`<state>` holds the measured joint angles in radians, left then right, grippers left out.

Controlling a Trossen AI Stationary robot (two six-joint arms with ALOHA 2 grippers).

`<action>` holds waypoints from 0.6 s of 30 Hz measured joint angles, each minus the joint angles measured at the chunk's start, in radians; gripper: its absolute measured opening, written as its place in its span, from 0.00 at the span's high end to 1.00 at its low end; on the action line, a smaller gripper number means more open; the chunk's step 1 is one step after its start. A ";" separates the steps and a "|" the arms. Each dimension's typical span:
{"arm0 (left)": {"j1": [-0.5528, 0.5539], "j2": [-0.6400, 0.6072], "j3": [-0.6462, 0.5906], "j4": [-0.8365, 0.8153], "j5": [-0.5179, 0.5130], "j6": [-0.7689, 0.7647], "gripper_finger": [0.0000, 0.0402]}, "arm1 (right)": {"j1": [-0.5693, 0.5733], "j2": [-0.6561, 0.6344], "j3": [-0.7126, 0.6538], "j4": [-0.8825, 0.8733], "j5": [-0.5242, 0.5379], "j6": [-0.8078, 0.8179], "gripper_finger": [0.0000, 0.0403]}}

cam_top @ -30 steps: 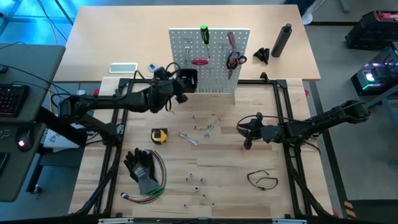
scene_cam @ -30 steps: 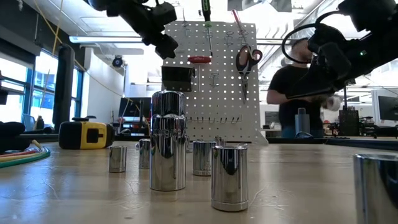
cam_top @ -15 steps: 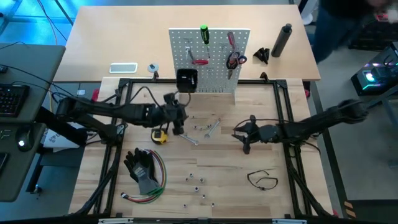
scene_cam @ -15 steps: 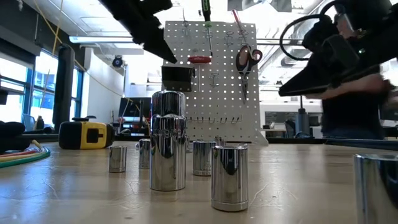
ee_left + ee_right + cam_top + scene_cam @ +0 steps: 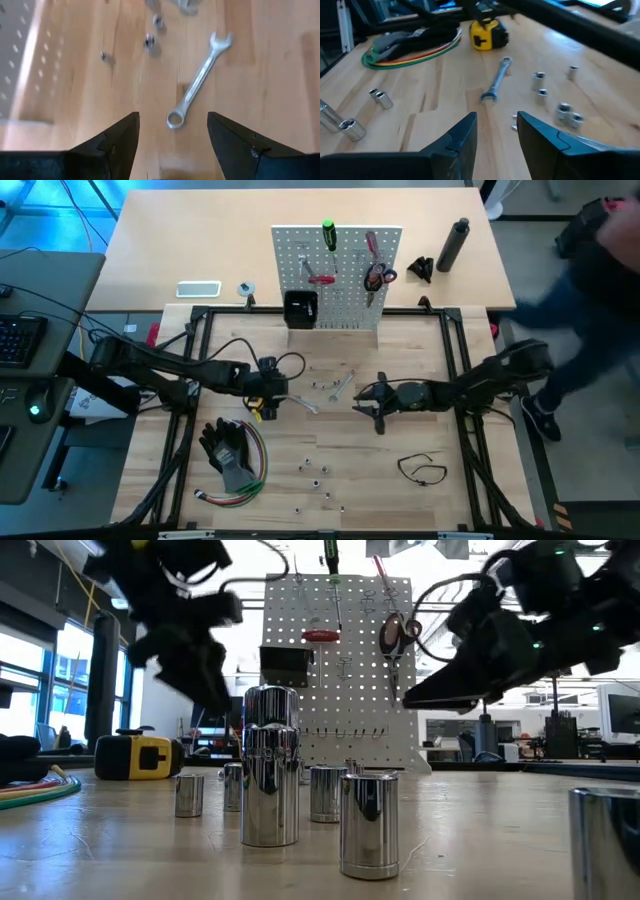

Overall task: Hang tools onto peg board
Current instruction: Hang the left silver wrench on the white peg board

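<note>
Wrench [image 5: 198, 82] lies flat just ahead of the spread left gripper [image 5: 172, 132]; right gripper [image 5: 372, 402], likewise spread, hovers beyond it.

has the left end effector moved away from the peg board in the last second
Yes. In the high view the left end effector has dropped back from the peg board, beside its black bin, to just above the yellow tape measure.

Two dark jointed arms, black cable loops (near wrists); left end effector [image 5: 172, 145] w/ matte-black wedge fingers.
</note>
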<state>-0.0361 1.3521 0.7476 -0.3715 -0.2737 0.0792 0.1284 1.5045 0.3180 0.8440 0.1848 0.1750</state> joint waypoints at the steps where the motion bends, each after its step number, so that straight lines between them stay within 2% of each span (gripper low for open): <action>1: 0.007 0.000 -0.021 0.015 0.002 -0.008 0.43 | 0.000 0.026 0.020 0.000 -0.005 -0.003 0.67; 6: 0.041 0.000 -0.120 0.152 0.031 -0.019 0.48 | 0.000 0.157 0.143 -0.001 -0.026 -0.047 0.67; 14: 0.101 0.004 -0.208 0.296 0.192 0.037 0.73 | -0.023 0.315 0.357 -0.104 -0.093 -0.109 0.67; 18: 0.124 0.041 -0.213 0.316 0.198 0.078 0.83 | -0.053 0.375 0.445 -0.169 -0.132 -0.105 0.67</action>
<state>0.0880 1.3929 0.5346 -0.0553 -0.0758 0.1570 0.0757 1.8796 0.7635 0.6753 0.0531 0.0696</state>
